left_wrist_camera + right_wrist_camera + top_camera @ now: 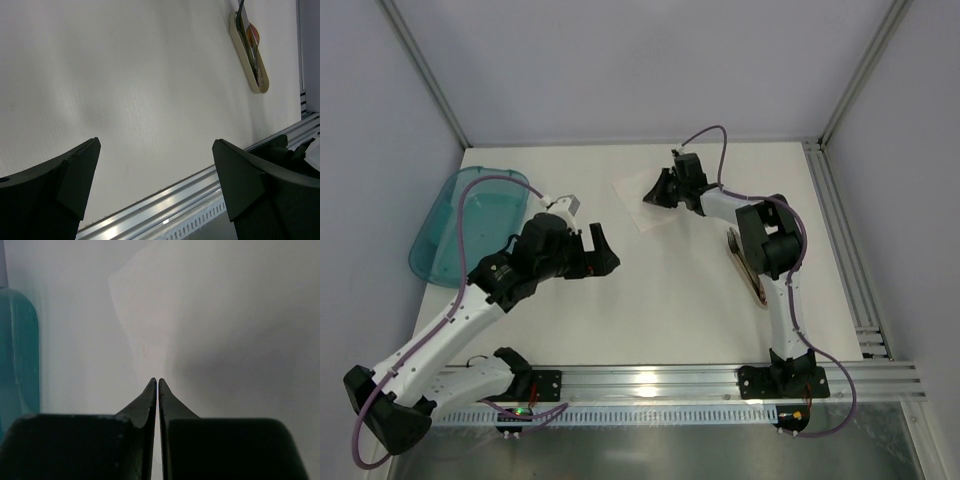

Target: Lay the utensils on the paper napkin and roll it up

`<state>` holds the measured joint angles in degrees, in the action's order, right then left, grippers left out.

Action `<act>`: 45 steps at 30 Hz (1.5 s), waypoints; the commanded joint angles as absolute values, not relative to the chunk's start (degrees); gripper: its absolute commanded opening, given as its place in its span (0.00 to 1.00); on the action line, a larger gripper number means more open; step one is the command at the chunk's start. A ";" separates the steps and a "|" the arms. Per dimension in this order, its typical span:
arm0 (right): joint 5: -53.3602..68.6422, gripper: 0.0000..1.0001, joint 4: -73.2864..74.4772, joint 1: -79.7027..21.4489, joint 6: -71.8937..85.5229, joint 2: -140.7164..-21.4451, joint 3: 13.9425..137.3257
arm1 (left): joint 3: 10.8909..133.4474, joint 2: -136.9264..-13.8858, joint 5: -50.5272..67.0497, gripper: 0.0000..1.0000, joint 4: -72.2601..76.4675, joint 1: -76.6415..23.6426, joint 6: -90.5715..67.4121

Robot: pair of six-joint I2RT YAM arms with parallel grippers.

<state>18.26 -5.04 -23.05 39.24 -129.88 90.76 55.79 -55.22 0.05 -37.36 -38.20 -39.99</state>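
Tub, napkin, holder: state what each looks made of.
The tub looks like glossy translucent teal plastic: the table shows through it. The napkin seems to be thin matte white paper, with a soft crease. The holder is smooth and beige, likely plastic, but the look leaves that open.

Open lane across table (670,300) between teal tub (450,225), left, and utensils (249,47), right.
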 commanded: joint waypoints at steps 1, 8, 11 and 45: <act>16.18 0.04 -4.14 -23.99 36.04 -128.06 89.30 | 55.72 -55.72 -0.61 1.00 -34.98 -38.32 -40.87; 13.71 0.04 -2.90 -25.40 33.40 -124.90 83.34 | 56.34 -55.29 -2.90 1.00 -35.07 -38.32 -41.66; 13.54 0.04 -3.25 -26.62 32.17 -121.91 79.74 | 55.72 -55.11 -3.69 1.00 -35.07 -38.32 -41.75; -5.62 0.04 4.43 -46.86 35.18 -73.93 43.22 | 42.45 -72.59 0.79 0.16 -18.82 -38.23 -44.47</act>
<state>-0.08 -7.25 -48.77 46.11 -78.76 35.62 43.57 -71.05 1.04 -23.66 -38.17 -44.62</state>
